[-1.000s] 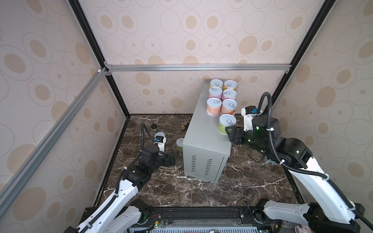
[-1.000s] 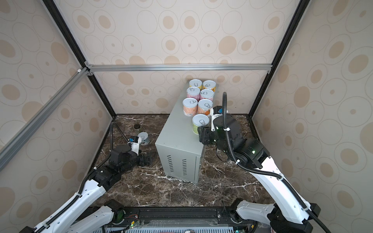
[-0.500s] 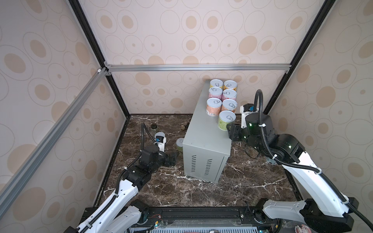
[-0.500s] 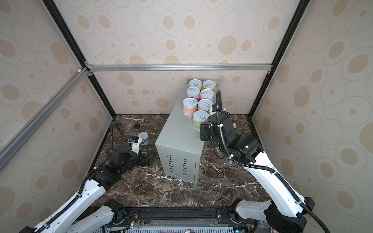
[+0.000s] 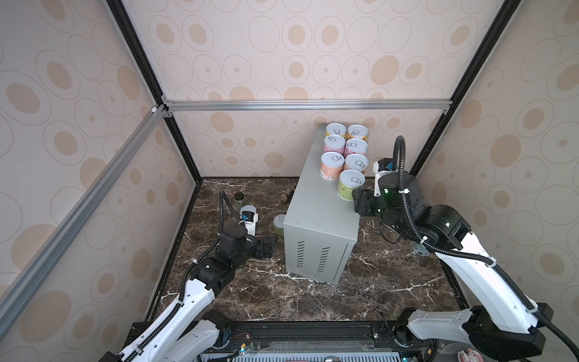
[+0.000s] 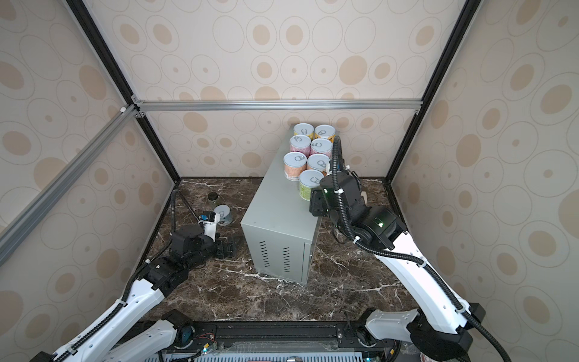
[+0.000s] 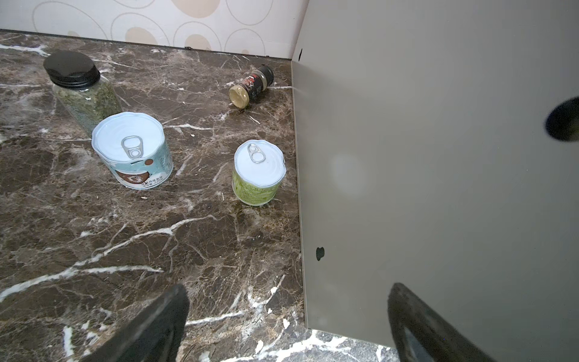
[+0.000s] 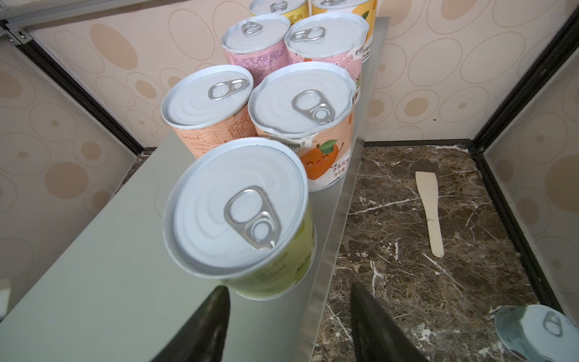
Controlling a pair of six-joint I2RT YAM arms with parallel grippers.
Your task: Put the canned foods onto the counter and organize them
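Seven cans (image 5: 355, 146) up on the counter (image 5: 316, 213), three left down below

They stand in two rows at the far end of the flat top: yellow, pink and orange pairs, then a lone green can (image 8: 238, 219) upright at the near right edge. The right claw (image 8: 288, 284) sits at its foot, fingers a can's width apart. I judge it is not pinching the can, as a strip of counter shows beside one finger. The left claw (image 7: 289, 285) hangs low over the marble floor (image 7: 156, 250), spread wide and empty. It faces a second green can (image 7: 258, 175) just beside the counter's wall and a white-blue can (image 7: 133, 150) next to a black-lidded jar (image 7: 81, 91). A second white-blue can (image 8: 532, 332) sits on the floor on the counter's other side, cut off at the corner of the right wrist view
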